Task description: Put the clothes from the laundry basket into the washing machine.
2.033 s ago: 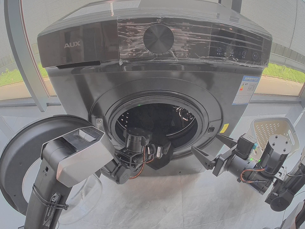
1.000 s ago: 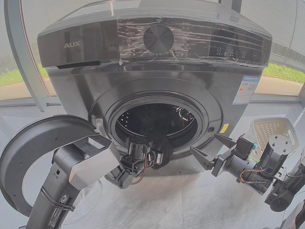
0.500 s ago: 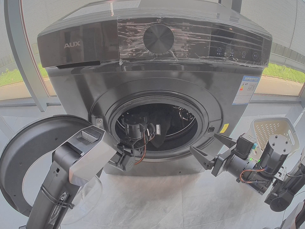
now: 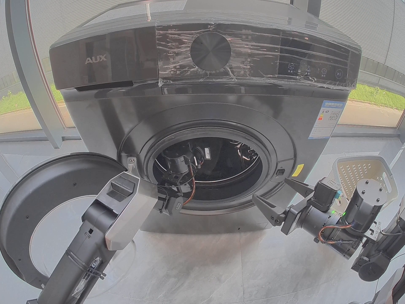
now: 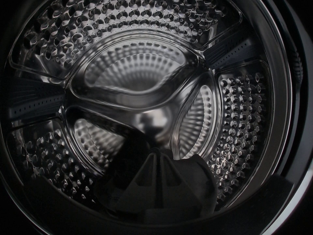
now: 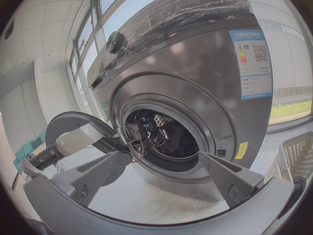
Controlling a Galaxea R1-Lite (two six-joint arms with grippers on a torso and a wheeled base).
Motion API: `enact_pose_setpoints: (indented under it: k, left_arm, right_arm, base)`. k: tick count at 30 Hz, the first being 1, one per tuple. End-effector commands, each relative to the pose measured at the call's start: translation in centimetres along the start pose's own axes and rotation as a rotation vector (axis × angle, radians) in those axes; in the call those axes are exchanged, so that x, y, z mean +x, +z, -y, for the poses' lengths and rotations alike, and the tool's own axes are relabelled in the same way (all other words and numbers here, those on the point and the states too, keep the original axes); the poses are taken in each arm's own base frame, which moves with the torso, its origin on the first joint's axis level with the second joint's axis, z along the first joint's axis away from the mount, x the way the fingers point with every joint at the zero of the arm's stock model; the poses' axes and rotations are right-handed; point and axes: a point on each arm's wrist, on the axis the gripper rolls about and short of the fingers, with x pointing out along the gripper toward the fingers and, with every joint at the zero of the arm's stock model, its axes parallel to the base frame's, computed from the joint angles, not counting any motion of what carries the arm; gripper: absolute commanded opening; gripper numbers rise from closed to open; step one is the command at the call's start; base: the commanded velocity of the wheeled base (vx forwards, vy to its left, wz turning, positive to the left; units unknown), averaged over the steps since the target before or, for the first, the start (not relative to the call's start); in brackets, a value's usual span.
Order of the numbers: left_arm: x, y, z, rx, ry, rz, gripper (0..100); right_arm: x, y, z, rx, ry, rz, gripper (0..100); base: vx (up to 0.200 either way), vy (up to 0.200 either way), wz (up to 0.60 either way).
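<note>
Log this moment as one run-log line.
left end effector: in washing machine drum, shut on dark garment | right end effector: open, beside laundry basket | door: open

A bright, glass-walled laundry test room: a washing machine [image 4: 202, 102] stands on pale floor tiles [image 4: 236, 267] before tall windows [image 4: 21, 102].

One washing machine [image 4: 219, 106], one laundry basket [image 4: 363, 175]
</note>
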Motion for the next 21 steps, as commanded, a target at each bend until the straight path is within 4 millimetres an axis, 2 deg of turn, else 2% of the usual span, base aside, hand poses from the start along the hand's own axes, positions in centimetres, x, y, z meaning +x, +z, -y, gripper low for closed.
enact_pose_setpoints:
  k: [1, 9, 10, 14, 19, 21]
  left_arm:
    - [-0.1, -1.5, -0.1, 0.005, 0.002, -0.018, 0]
    - [-0.1, -1.5, -0.3, 0.008, 0.005, -0.021, 0]
    - [-0.1, -1.5, -0.3, 0.008, 0.005, -0.021, 100]
    - [-0.3, -1.7, 0.0, -0.003, -0.001, -0.038, 100]
    - [-2.0, -3.9, 0.1, 0.021, -0.007, -0.145, 100]
    - [-2.5, -3.8, 0.4, 0.025, -0.016, -0.164, 100]
  right_arm:
    - [0.0, 0.0, 0.0, 0.0, 0.0, 0.0, 100]
    - [0.0, 0.0, 0.0, 0.0, 0.0, -0.001, 100]
    - [0.0, 0.0, 0.0, 0.0, 0.0, -0.001, 100]
    - [0.0, 0.0, 0.0, 0.0, 0.001, 0.002, 100]
    - [-0.1, 0.0, 0.0, 0.0, 0.001, 0.002, 100]
    - [-0.1, 0.1, 0.0, 0.001, 0.001, 0.003, 100]
  base:
    - [0.0, 0.0, 0.0]
    - [0.0, 0.0, 0.0]
    - [0.0, 0.0, 0.0]
    - [0.0, 0.0, 0.0]
    - [0.0, 0.0, 0.0]
    - [0.0, 0.0, 0.0]
